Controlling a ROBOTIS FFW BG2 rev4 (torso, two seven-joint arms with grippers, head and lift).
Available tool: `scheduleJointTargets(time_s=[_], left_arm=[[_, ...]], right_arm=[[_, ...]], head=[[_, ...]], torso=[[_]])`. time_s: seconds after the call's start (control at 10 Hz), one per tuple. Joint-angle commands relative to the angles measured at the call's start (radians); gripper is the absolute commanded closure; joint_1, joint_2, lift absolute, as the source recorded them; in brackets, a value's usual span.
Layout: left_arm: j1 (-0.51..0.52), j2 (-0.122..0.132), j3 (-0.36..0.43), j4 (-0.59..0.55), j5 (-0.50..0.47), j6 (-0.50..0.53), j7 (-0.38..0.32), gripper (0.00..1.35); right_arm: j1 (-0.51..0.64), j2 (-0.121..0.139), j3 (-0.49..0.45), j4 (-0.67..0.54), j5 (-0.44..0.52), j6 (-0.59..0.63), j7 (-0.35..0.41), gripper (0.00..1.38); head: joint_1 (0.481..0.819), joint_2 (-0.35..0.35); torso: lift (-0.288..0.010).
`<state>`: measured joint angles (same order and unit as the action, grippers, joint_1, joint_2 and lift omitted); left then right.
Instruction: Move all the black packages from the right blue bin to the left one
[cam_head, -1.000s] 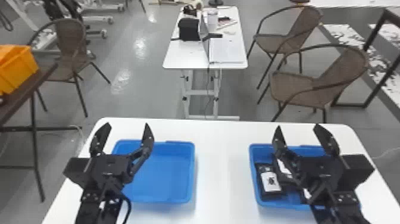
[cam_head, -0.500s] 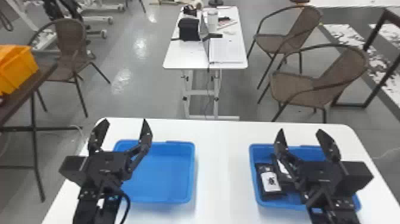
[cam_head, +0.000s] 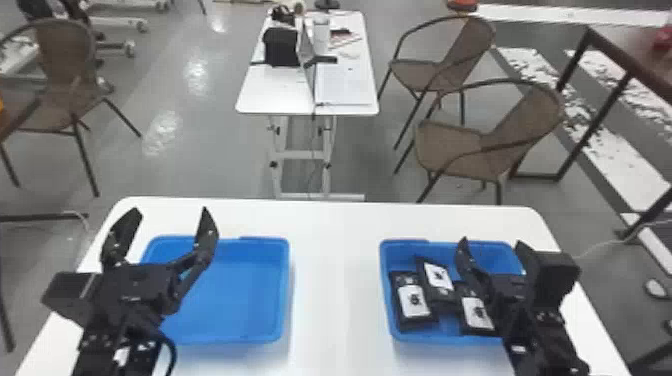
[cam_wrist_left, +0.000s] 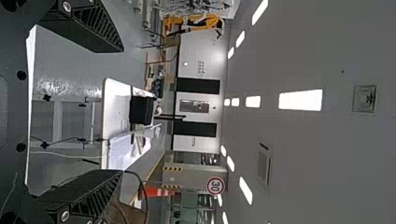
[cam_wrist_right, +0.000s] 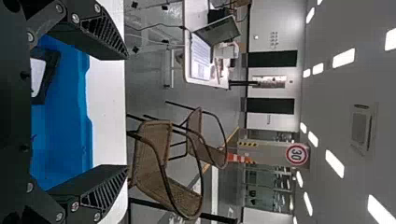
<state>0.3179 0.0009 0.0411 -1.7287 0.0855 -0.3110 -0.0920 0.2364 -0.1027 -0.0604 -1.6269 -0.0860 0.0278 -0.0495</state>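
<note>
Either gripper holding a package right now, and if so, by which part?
Nothing held: the left gripper and right gripper are both open, with nothing between their fingers.

Two bins (cam_head: 235, 305), two pincers (cam_head: 170, 210), three chairs (cam_head: 450, 147), at least three black packages (cam_head: 414, 300).

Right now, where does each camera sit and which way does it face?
Head view: on the head, looking forward and down at the left blue bin and right blue bin; left gripper and right gripper show.
Left wrist view: on that wrist, facing the far table and ceiling; its open fingers show.
Right wrist view: on that wrist, facing out past the right blue bin; its open fingers show.
Shared by head and right wrist: right blue bin.
</note>
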Motion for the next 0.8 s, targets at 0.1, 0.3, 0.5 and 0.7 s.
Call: scheduleJointTargets(time_s=[0.1,0.3,0.5,0.7], left_arm=[[0.001,-0.004,0.000,0.000,-0.004,0.000,-0.002,0.10],[0.003,-0.004,0.003,0.000,-0.004,-0.003,-0.002,0.10],[0.003,-0.004,0.000,0.000,-0.007,-0.003,-0.003,0.10],[0.003,-0.004,0.002,0.000,-0.007,-0.003,-0.005,0.10]], right_arm=[[-0.071,-0.009,0.019,0.107,-0.026,0.075,0.011,0.19],[-0.157,-0.009,0.039,0.226,-0.047,0.147,0.105,0.19],[-0.220,-0.009,0.060,0.329,-0.052,0.195,0.148,0.19],[-0.243,0.001,0.067,0.380,-0.047,0.244,0.142,0.19]], head=[[0.695,-0.077],[0.695,-0.061],[0.695,-0.030],[0.695,-0.022]], torso=[[0.000],[0.000],[0.000],[0.000]])
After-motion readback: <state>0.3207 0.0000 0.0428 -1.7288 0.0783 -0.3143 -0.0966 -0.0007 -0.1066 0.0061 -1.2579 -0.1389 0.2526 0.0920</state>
